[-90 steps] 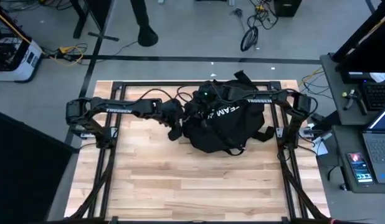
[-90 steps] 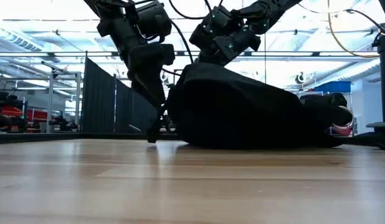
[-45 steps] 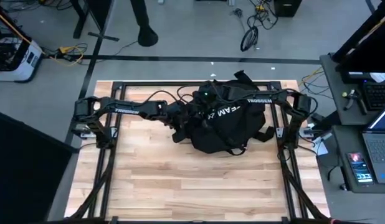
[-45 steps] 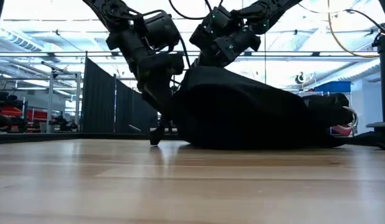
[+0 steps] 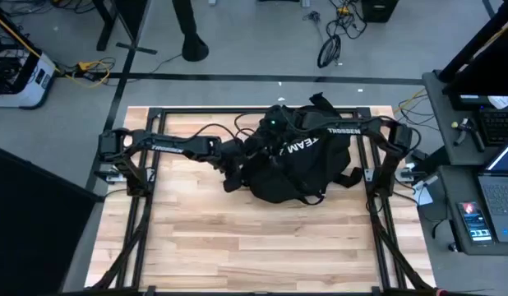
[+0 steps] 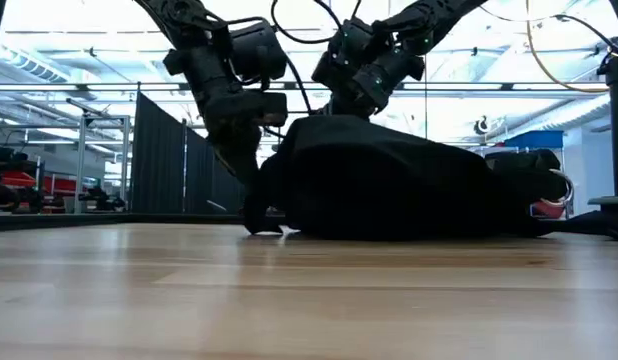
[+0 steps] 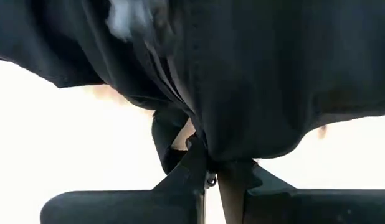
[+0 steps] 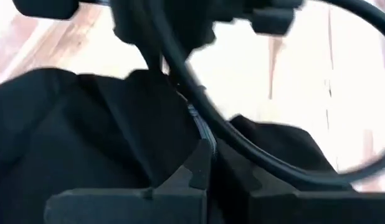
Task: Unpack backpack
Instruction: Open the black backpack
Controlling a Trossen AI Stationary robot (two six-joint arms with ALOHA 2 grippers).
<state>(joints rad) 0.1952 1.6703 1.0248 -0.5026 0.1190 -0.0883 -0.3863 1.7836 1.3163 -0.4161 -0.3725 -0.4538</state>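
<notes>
The black backpack (image 5: 299,164) with white lettering lies on its side on the wooden table (image 5: 237,238), toward the far edge. My left gripper (image 7: 208,177) reaches in from the table's left and is shut on fabric at the backpack's left lower edge (image 6: 264,205). My right gripper (image 8: 206,168) comes from the right over the top of the backpack (image 6: 364,110) and is shut on its upper fabric. The inside of the backpack is hidden. My left gripper pinches a gathered bunch of the backpack's black fabric (image 7: 205,146) between its two fingers, at the bag's left side close to the table. The fingers slant down from the table's left. The fabric puckers into folds at the fingertips; the bag rests on the table. My right gripper pinches the backpack's black fabric (image 8: 195,140) on its upper side, beside a zipper line (image 8: 195,118). The fingers slant down from above and from the right. How many layers they have I cannot tell. The bag stays on the table below them.
Black straps (image 5: 344,177) trail from the backpack toward the right. The left arm's cable (image 8: 242,146) loops across in front of my right gripper. The table's metal frame (image 5: 143,205) runs along both sides. The near half of the table is bare wood.
My left gripper has gone toward the backpack, to the table's right and down, and has shut on the fabric at the bag's left edge. My right gripper has kept its hold on the bag's top.
</notes>
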